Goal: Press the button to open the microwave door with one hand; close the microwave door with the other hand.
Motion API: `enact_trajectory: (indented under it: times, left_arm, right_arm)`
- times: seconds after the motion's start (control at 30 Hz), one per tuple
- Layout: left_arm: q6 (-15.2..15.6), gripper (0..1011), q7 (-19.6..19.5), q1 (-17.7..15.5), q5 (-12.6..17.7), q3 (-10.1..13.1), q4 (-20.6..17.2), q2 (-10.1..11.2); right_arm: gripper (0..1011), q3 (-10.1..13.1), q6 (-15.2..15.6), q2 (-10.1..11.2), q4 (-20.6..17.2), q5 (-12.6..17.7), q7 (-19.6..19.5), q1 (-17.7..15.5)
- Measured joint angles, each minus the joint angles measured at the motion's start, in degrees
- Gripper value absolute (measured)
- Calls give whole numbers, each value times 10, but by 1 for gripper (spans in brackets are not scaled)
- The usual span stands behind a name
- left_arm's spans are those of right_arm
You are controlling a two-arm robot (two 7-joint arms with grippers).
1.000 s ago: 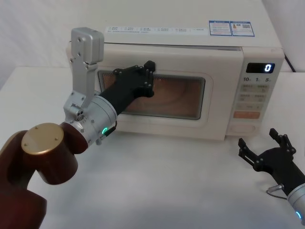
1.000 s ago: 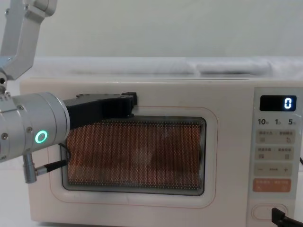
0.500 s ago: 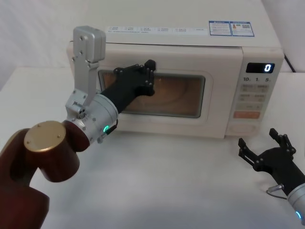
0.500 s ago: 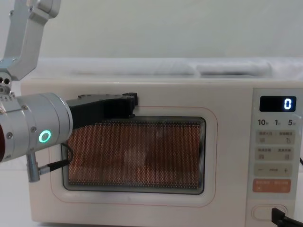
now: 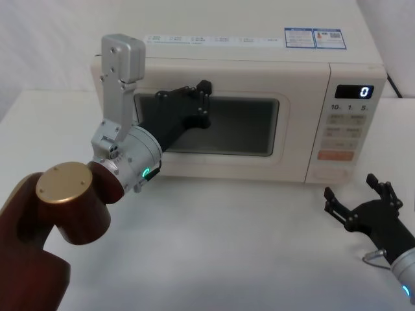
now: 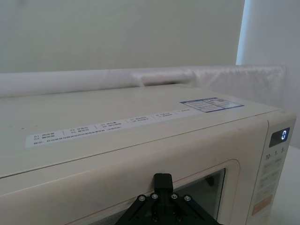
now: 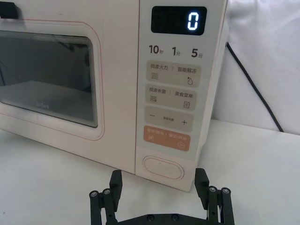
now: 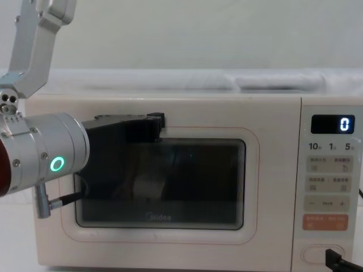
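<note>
Microwave door (image 5: 285,139) sits flush with the body, no gap showing along its edge in the head or chest view; window dark, "Midea" logo readable at the bottom of the glass in the chest view.

Left gripper (image 5: 204,97) is up against the door's upper left area, tips at the top edge of the window frame. Black fingers lie side by side, flat toward the door face; whether they're spread or pressed together can't be told from here. In the chest view the left gripper (image 8: 154,126) comes in from the left with its silver wrist and a green ring light. Left wrist view shows a fingertip (image 6: 162,180) against the door just under the top edge.

Right gripper (image 5: 360,194) is low on the white table (image 5: 246,253), in front of the control panel (image 5: 347,126) and clear of it, fingers spread wide with nothing between them. Right wrist view confirms it: right gripper (image 7: 159,185) has both fingers apart and points at the button (image 7: 162,168), near but not touching.

The button (image 5: 331,173) is the wide cream key at the bottom of the control panel, under the orange key (image 7: 168,138). Display (image 7: 178,20) reads 0
</note>
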Motion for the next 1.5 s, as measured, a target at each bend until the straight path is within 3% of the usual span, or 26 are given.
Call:
enact_trajectory:
  times: [0.3,0.73,0.9,1.1,1.5]
  left_arm:
    - [-1,0,5,8,-1,-6,-8,-4]
    - [10,15,30,70,-17,-31,-80,5]
    - [0,128,48,109,-10,-44,-110,7]
    - [-13,352,59,154,9,-64,-140,14]
    - [-62,759,73,222,40,-103,-125,11]
  right_arm:
    - [1000,0,0,0,0,0,0,0]
    - [1000,0,0,0,0,0,0,0]
    - [1000,0,0,0,0,0,0,0]
    - [1000,0,0,0,0,0,0,0]
    - [1000,0,0,0,0,0,0,0]
